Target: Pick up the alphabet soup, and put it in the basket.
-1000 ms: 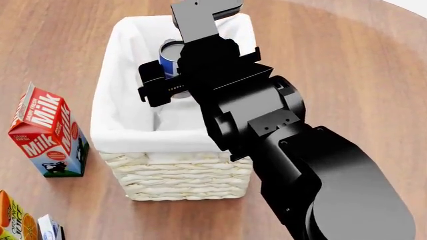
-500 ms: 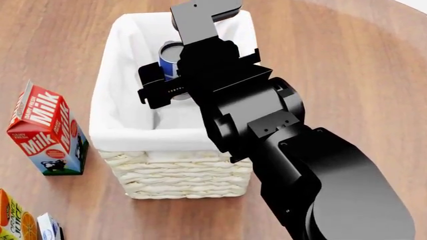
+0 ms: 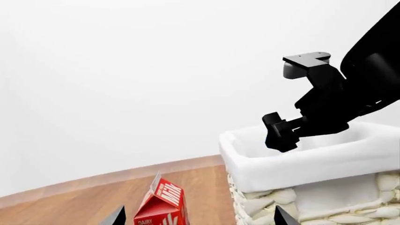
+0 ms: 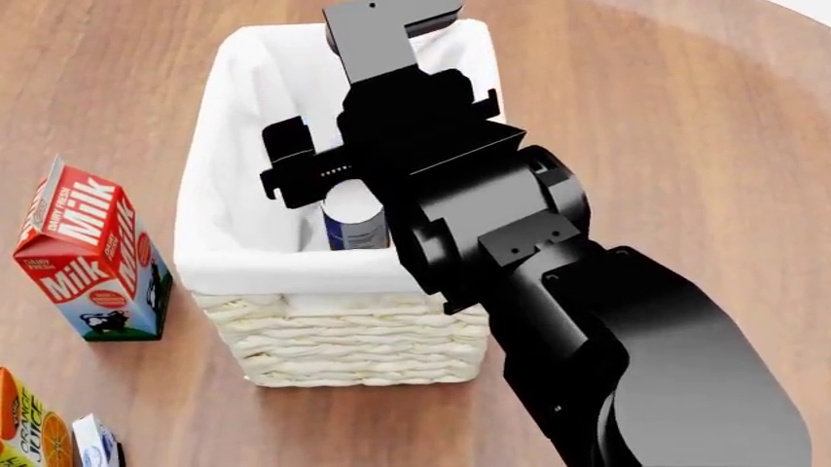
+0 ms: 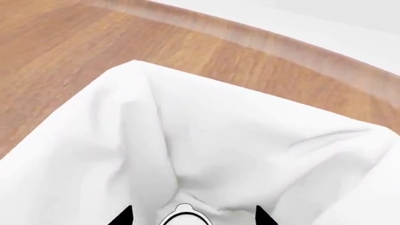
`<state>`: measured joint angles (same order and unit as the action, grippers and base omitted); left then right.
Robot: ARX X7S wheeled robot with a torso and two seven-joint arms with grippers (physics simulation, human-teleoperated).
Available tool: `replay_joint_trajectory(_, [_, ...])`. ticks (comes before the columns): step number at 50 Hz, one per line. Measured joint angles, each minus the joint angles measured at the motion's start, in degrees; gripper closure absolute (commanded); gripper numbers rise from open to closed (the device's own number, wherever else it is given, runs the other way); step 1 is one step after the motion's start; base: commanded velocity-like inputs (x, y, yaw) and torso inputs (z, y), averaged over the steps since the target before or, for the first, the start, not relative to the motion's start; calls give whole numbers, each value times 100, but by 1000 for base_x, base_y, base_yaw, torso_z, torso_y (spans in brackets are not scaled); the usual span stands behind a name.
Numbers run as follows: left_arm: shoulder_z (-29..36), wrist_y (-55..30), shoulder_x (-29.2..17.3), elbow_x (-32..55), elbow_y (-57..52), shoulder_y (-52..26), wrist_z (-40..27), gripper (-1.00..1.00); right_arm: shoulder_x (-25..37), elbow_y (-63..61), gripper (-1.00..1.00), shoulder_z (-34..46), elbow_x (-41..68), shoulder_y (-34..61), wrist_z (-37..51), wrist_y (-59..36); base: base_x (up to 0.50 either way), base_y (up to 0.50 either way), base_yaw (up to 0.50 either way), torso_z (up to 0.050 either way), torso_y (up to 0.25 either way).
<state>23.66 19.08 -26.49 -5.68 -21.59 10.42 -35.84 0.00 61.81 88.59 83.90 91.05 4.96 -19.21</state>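
The alphabet soup [image 4: 353, 220], held high between the right gripper's [image 4: 341, 175] fingers a moment ago, has dropped free and now stands inside the basket [image 4: 208, 209], fingers spread empty above it, so placement looks done.

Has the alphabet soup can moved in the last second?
Yes. The alphabet soup now sits lower inside the basket, nearer its front wall, below the right gripper instead of between its fingers.

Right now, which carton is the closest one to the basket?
The red milk carton, standing upright just left of the basket. The orange juice carton and the small carton sit further off, at the picture's bottom-left corner.
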Motion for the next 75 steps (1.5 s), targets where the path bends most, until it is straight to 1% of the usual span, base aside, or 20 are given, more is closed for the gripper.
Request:
replay_joint_trajectory(15, [8,2,-19,6,-9,3,-12,-100,7,-24,-100,-26,-99,19,13,1,0,0,0,0,0])
replay_joint_trajectory(20, [8,1,-25,10,-12,3,-18,-100,235,-435,-100,-12,-169,99,214,29,0,0,0,0,0])
replay_joint_trajectory(34, [49,-24,-19,12,20,-24,-6,-100,1563,-2909,-100,-53,-310,351,1290,108,0,0,0,0,0])
replay_joint_trajectory(52, [83,-55,-30,89,40,-52,22,-100,2815,-4922,-100,-119,-468,385,2061,292,0,0,0,0,0])
replay_joint_trajectory(60, [34,-36,-58,154,23,-39,-8,-100,3737,-6308,-100,-148,-790,132,2464,711,0,0,0,0,0])
replay_joint_trajectory(67, [-23,-8,-93,197,-7,-16,-45,-100,4684,-7544,-100,-69,-1563,-527,2918,1493,0,0,0,0,0])
replay_joint_trajectory(75, [-158,48,-155,236,-94,55,-144,-100,5634,-8564,-100,158,-3362,-1687,4092,2541,0,0,0,0,0])
